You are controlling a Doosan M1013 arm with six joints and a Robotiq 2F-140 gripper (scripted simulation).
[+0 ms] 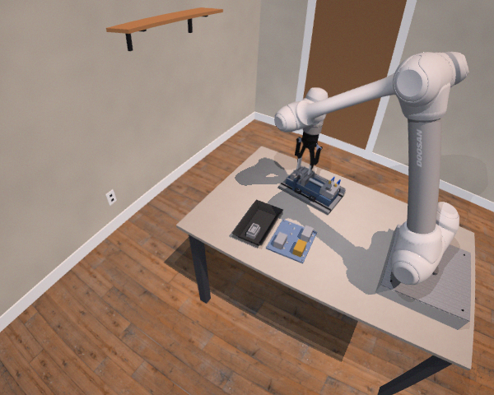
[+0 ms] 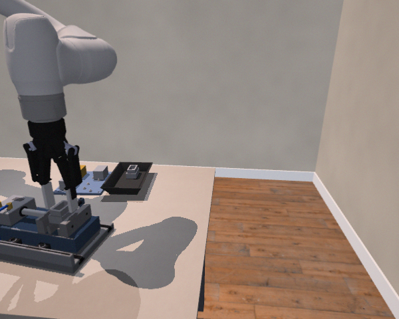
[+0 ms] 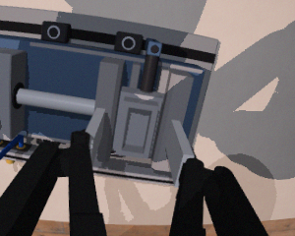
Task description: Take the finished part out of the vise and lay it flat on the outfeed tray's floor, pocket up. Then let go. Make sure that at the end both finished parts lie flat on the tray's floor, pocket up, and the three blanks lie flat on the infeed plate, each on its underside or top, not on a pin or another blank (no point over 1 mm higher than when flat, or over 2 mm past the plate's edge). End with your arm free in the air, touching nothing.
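The finished part (image 3: pixel 136 128) is a grey block with a rectangular pocket facing up, clamped between the jaws of the blue vise (image 1: pixel 312 187) on the table. It also shows in the exterior view (image 2: pixel 59 208). My gripper (image 2: pixel 60 204) hangs straight down over the vise, partly open. Its two fingertips straddle the part on either side at about the height of the part's top, and in the wrist view (image 3: pixel 140 141) there are gaps between pads and part. The black outfeed tray (image 1: pixel 257 221) lies to the left of the vise, also seen in the exterior view (image 2: pixel 127 177).
A small grey pocketed block (image 1: pixel 253 230) sits inside the tray. A blue plate (image 1: pixel 291 240) with grey blocks and an orange block lies beside the tray. The vise screw (image 3: pixel 56 100) and blue-yellow handles (image 1: pixel 334 183) are at the vise's other end. The robot base (image 1: pixel 426 250) stands at the table's right.
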